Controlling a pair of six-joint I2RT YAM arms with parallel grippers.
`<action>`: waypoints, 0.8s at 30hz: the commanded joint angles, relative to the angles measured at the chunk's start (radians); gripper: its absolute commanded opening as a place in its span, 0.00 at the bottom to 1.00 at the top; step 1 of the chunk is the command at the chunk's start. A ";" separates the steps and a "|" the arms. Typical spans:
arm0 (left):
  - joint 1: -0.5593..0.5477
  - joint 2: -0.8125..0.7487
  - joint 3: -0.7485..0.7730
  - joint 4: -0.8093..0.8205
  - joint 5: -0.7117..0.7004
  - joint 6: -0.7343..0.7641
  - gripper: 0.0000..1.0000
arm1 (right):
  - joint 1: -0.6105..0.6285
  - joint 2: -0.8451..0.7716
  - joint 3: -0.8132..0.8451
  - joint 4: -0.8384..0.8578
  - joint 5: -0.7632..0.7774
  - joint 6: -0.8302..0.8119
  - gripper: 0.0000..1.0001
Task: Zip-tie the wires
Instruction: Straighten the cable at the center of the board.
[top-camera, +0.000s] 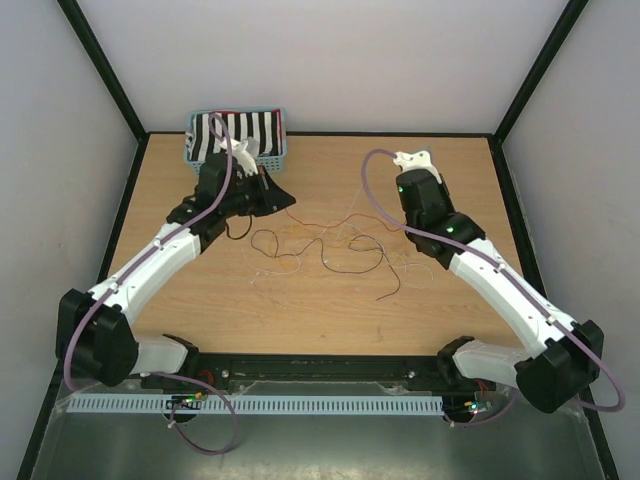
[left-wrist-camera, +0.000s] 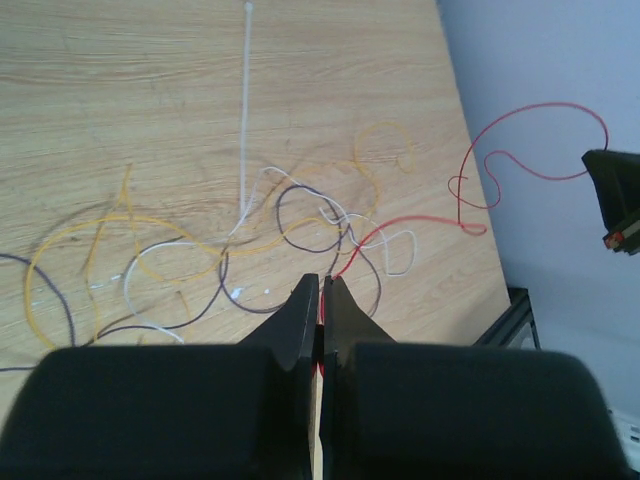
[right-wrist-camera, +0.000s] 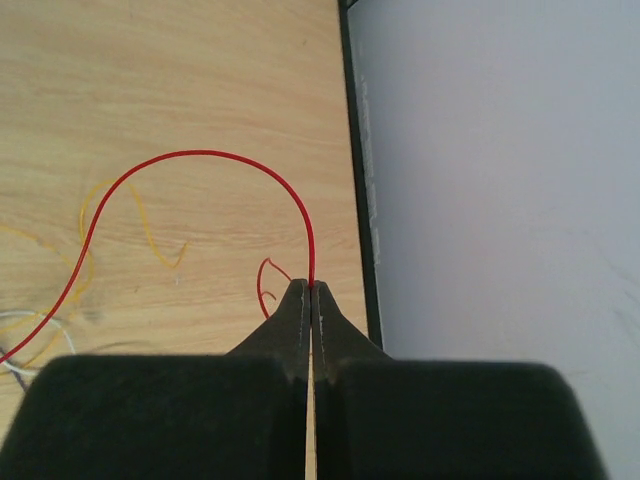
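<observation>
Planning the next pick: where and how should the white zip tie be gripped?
Probably grip the zip tie on its bare straight stretch, clear of the wires. Come down from above, jaws across its width: it lies flat on the table, its other end in the tangle.

A light wooden table (top-camera: 200, 300) spans the booth. Near its middle a loose tangle of thin wires (top-camera: 320, 245) lies on the wood, yellow, dark and pale loops crossing one another. A straight white zip tie (left-wrist-camera: 246, 120) runs into the tangle. A blue basket (top-camera: 278, 150) with striped cloth (top-camera: 250, 128) sits at the far left edge.
</observation>
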 joint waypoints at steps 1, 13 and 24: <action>0.020 -0.018 -0.001 -0.032 -0.052 0.044 0.00 | 0.001 0.026 -0.060 0.014 -0.056 0.079 0.00; 0.193 -0.051 -0.164 -0.056 -0.007 0.055 0.00 | 0.000 0.167 -0.136 0.011 -0.273 0.206 0.00; 0.309 -0.036 -0.189 -0.055 -0.003 0.089 0.00 | 0.000 0.297 -0.135 -0.008 -0.372 0.239 0.00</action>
